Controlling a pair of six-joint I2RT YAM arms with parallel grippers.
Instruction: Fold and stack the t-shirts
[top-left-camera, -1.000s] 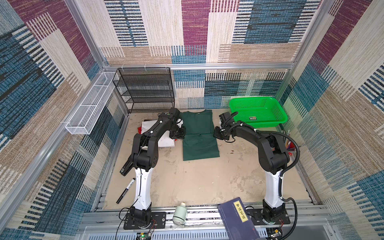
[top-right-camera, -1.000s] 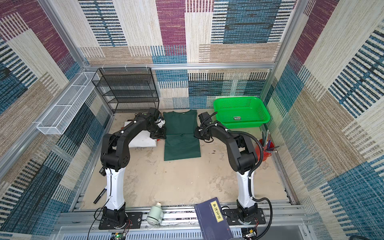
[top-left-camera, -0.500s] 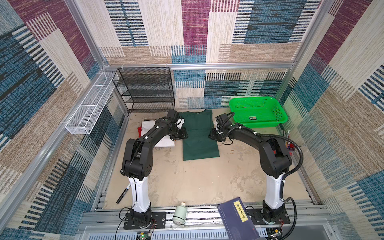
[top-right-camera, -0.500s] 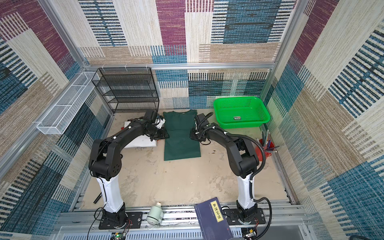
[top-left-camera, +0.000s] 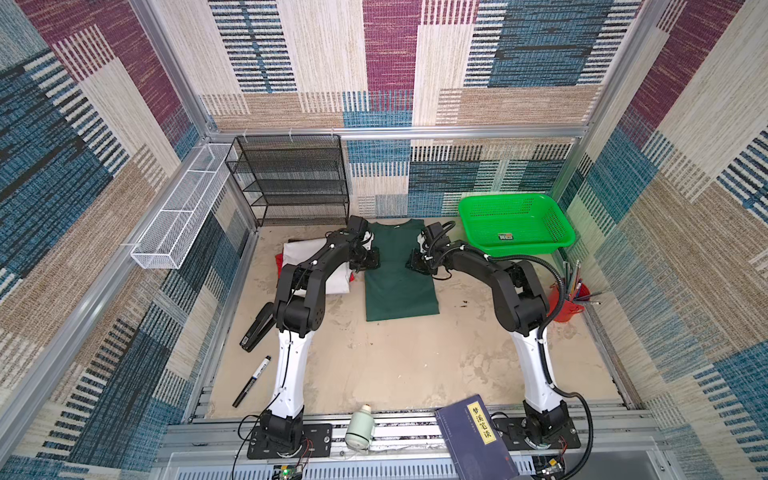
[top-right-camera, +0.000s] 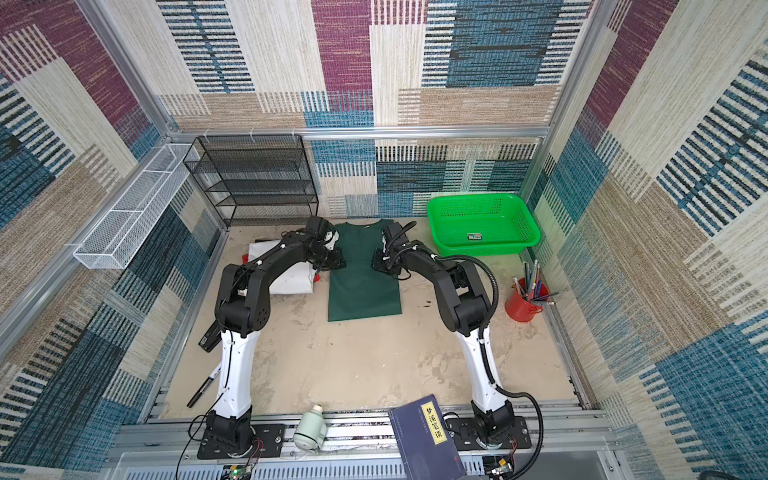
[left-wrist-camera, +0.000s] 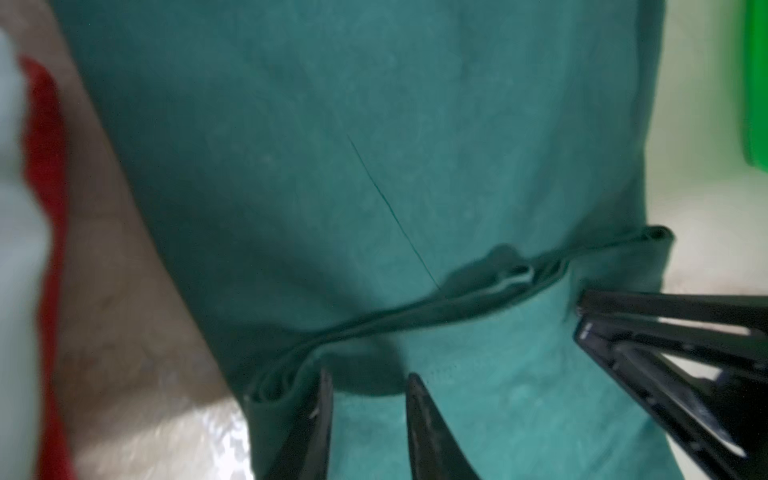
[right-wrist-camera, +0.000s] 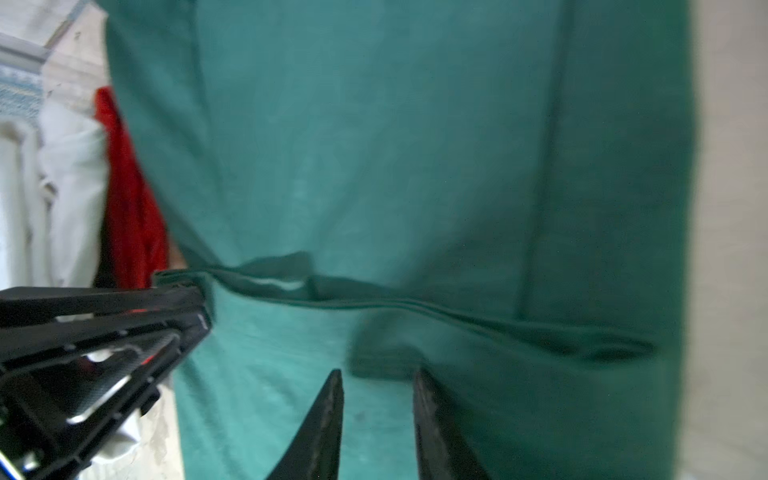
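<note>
In both top views the dark green t-shirt (top-left-camera: 399, 291) (top-right-camera: 363, 291) lies flat as a long narrow rectangle at the back middle of the table. My left gripper (top-left-camera: 371, 264) (left-wrist-camera: 368, 376) sits over its left edge, jaws open with layered cloth below. My right gripper (top-left-camera: 417, 264) (right-wrist-camera: 379, 372) sits over the right edge, open the same way. A layered cloth edge with a white label crosses the shirt between them. A folded white t-shirt (top-left-camera: 332, 284) lies on a red t-shirt (top-left-camera: 279, 262) just left, partly under my left arm.
A bright green basket (top-left-camera: 523, 249) stands at the back right, a black wire shelf (top-left-camera: 291, 178) at the back left. A red cup of pencils (top-left-camera: 567, 305) is by the right wall. A marker (top-left-camera: 251, 380), book (top-left-camera: 478, 440) and small bottle (top-left-camera: 360, 428) lie near the front.
Both grippers have opened at the green shirt's side edges and shifted slightly inward. My left arm's elbow has swung up and to the right. The shirt's outline is unchanged.
</note>
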